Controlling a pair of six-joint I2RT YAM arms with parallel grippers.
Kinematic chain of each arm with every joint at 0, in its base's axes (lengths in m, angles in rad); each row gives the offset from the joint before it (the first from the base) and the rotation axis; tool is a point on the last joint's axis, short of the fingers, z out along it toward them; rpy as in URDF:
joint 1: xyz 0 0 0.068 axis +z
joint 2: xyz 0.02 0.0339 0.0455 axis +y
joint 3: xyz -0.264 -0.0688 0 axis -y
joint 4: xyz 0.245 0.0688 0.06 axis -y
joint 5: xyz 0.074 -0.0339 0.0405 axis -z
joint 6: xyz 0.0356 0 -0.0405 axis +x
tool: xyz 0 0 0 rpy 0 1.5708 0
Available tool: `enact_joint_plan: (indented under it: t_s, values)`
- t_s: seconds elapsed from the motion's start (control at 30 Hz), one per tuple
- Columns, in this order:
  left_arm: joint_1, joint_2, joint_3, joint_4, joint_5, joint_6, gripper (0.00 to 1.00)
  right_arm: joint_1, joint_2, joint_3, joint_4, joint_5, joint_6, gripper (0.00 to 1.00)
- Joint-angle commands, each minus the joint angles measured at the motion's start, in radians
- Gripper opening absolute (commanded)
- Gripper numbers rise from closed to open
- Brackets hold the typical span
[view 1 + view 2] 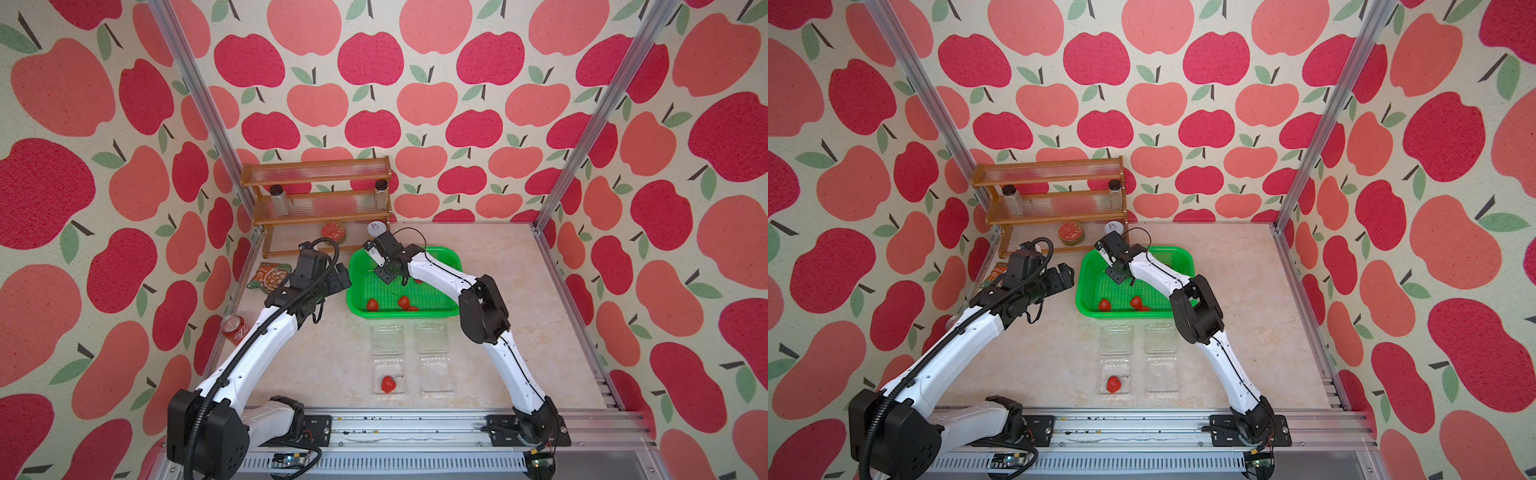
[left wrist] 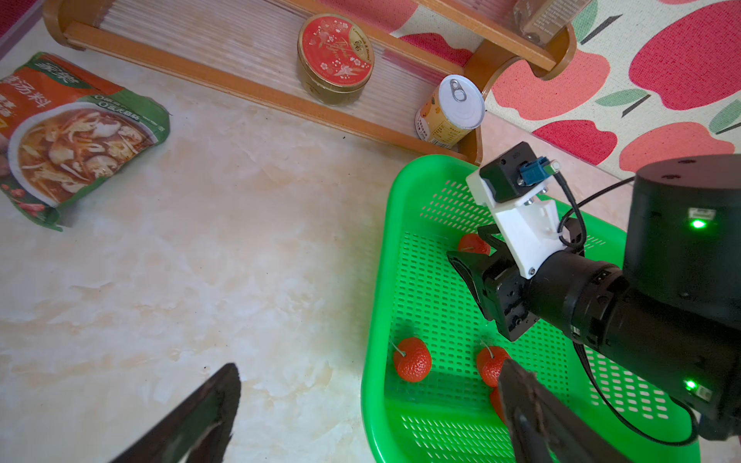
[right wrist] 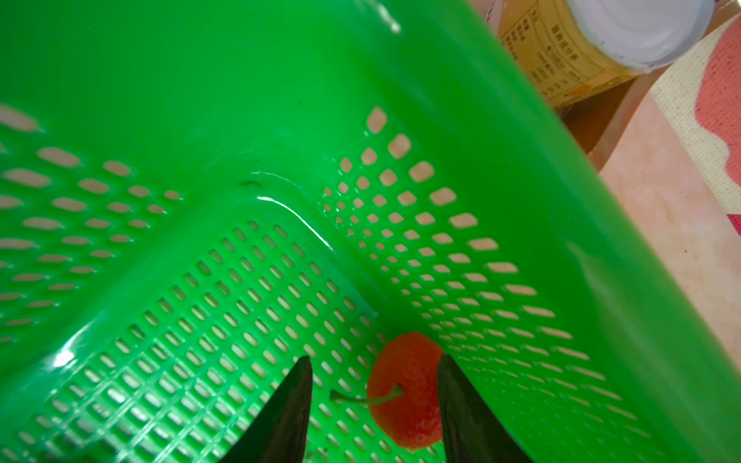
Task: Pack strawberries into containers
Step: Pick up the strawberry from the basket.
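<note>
A green basket (image 1: 399, 314) holds several strawberries (image 1: 372, 304). My right gripper (image 3: 373, 358) reaches down into its far corner. Its jaws stand open around one stemmed strawberry (image 3: 405, 389), with one finger touching the berry and a gap at the other. My left gripper (image 2: 369, 364) hovers wide open and empty over the basket's left rim (image 2: 373, 320). Two strawberries (image 2: 413, 358) lie just beyond it. In front of the basket lie two clear containers, both open. The left container (image 1: 388, 365) holds one strawberry (image 1: 388, 384); the right container (image 1: 435, 374) is empty.
A wooden shelf rack (image 1: 320, 195) stands at the back left with two jars, a red tin (image 1: 333, 231) and a white-lidded can (image 2: 449, 110). A soup packet (image 2: 76, 136) lies left of the basket, and a red soda can (image 1: 235, 328) stands by the left wall.
</note>
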Motion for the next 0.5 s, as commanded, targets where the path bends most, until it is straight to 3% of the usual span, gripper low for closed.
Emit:
enact_joint_plan:
  t_s: [0.0,0.23,0.47]
  values:
    - [0.008,-0.01,-0.003,-0.004,0.008,0.018,0.98,-0.005,0.037,0.044,0.012,0.047,-0.024,0.49]
    - [0.007,-0.008,0.0,-0.009,0.008,0.016,0.98,-0.008,0.061,0.069,0.024,0.062,-0.036,0.3]
    - [0.008,-0.007,0.001,-0.011,0.009,0.011,0.98,-0.005,0.02,0.022,0.043,0.055,-0.02,0.0]
